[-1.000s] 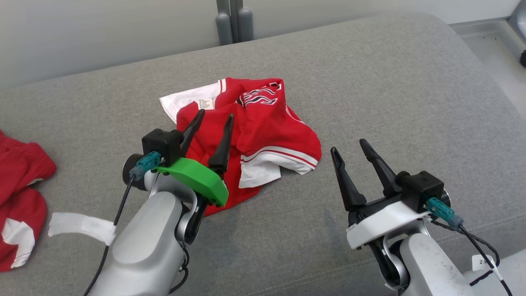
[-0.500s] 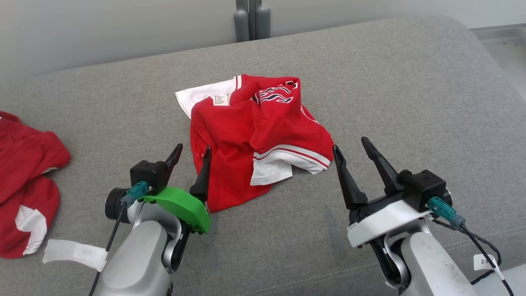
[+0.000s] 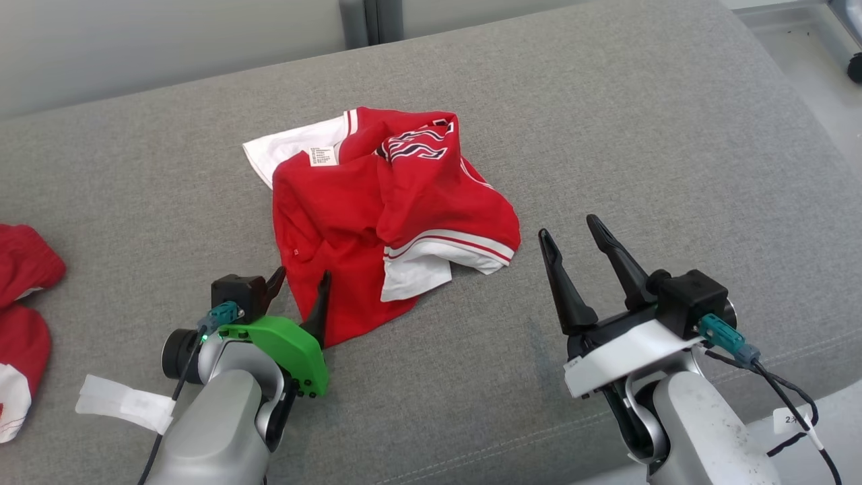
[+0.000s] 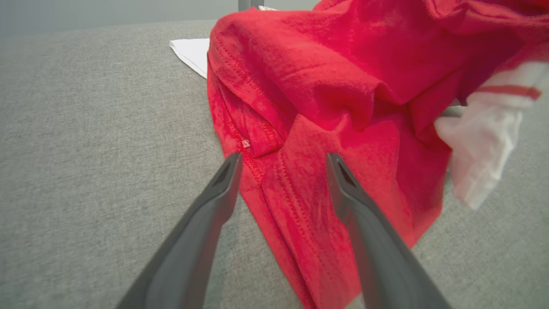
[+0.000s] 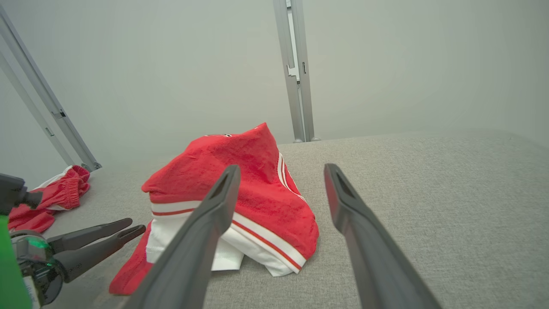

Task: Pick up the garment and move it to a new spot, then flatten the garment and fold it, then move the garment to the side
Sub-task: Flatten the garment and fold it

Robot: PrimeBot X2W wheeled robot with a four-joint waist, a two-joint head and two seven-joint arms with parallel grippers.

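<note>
The garment (image 3: 377, 209), a red top with striped white edges, lies crumpled on the grey cushion (image 3: 640, 135). My left gripper (image 3: 302, 275) stands open at the garment's near-left edge. In the left wrist view the red hem (image 4: 300, 206) runs between the left gripper's (image 4: 284, 156) spread fingers, and nothing is gripped. My right gripper (image 3: 569, 227) is open to the right of the garment, apart from it. The right wrist view looks past the right gripper (image 5: 282, 167) at the garment (image 5: 253, 184), with the left gripper (image 5: 136, 224) low on the left.
Another red and white piece of clothing (image 3: 20, 283) lies at the cushion's far left edge. A white tape tag (image 3: 121, 404) hangs from my left arm. Metal posts (image 5: 296, 86) stand behind the cushion against a pale wall. Pale floor (image 3: 808, 67) shows past the right edge.
The left gripper has moved down to the garment's near-left edge, still open. The head camera has shifted. The right gripper has stayed put.
</note>
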